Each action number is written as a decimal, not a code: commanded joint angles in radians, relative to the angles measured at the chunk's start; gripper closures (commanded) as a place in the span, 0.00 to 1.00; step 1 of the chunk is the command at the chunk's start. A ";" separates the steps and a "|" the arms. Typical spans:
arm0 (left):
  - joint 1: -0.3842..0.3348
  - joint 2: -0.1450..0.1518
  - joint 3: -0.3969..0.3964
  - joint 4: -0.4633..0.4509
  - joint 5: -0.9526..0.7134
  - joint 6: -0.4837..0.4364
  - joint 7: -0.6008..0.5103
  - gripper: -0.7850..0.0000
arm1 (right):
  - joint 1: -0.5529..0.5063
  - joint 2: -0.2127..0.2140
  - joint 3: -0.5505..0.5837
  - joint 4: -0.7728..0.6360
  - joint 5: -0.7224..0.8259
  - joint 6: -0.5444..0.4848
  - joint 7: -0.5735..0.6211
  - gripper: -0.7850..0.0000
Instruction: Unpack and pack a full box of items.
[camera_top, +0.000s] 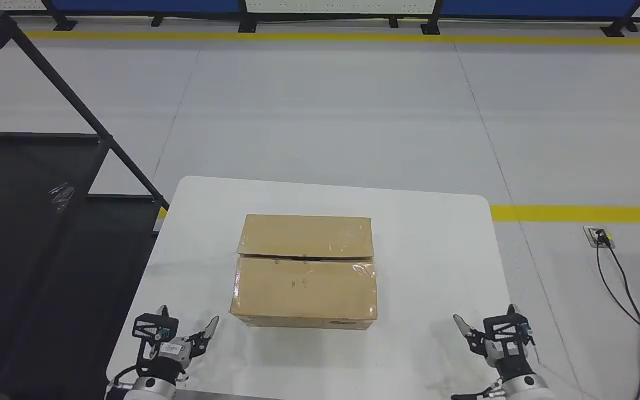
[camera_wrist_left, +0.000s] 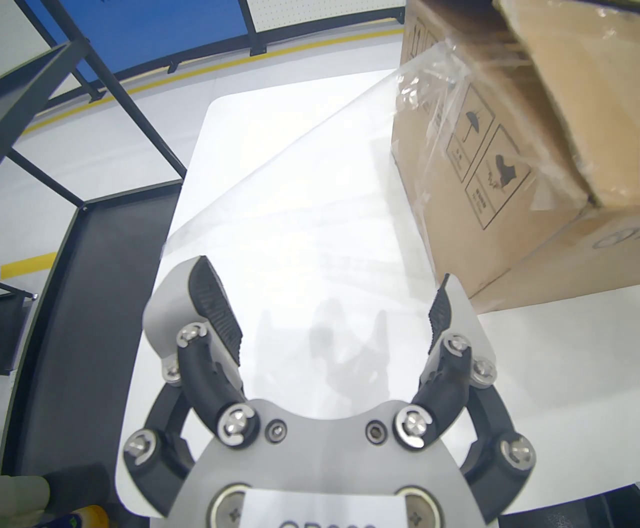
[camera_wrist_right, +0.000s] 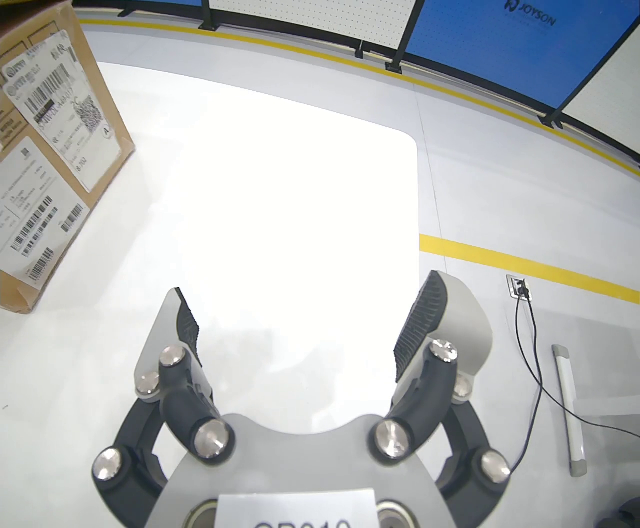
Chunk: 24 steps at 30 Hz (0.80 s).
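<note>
Fingers (camera_wrist_left: 215, 300) of the left gripper (camera_wrist_left: 322, 280) stand spread wide, their ribbed black pads facing each other over bare white tabletop. The gripper hovers low, off the near left corner of the cardboard box (camera_top: 305, 270). The right gripper (camera_wrist_right: 306, 287) is likewise spread apart and sits well out from the box's near right corner.

The box rests on the middle of the white table (camera_top: 430, 260) with its top flaps down, so whatever is inside is hidden. Wrinkled clear tape (camera_wrist_left: 450, 75) runs along the seam between the flaps and hangs over the box's left end, blurring the handling symbols (camera_wrist_left: 480, 165) printed there. On the box's right end, white labels (camera_wrist_right: 55, 115) carry barcodes and print too small to make out. Both wrist views cut the box off at their borders.

To the left of the box, past the table edge, a black metal rack (camera_top: 50, 250) stands, only partly in frame. Pale grey floor surrounds the box's table, crossed by yellow lines (camera_top: 560, 212). Right of the box, a floor socket (camera_top: 598, 237) has a black cable trailing from it. Far behind the box, blue partition panels (camera_top: 140, 5) are cropped at the top.
</note>
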<state>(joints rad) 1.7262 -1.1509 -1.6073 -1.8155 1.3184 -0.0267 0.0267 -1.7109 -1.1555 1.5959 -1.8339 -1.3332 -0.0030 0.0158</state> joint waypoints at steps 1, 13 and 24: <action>-0.002 -0.001 -0.012 -0.009 -0.029 -0.011 0.008 0.00 | -0.005 -0.001 0.001 -0.026 0.009 -0.002 0.003 0.00; 0.022 -0.001 -0.079 -0.074 -0.146 -0.112 0.044 0.00 | -0.020 -0.009 0.001 -0.161 0.062 0.008 0.043 0.00; 0.003 -0.004 -0.074 -0.080 -0.210 -0.119 0.036 0.00 | -0.018 -0.012 -0.002 -0.182 0.142 -0.031 0.026 0.00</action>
<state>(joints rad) 1.7406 -1.1538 -1.6819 -1.8942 1.1510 -0.1457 0.0682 -1.7299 -1.1659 1.5972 -2.0055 -1.2453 -0.0084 0.0487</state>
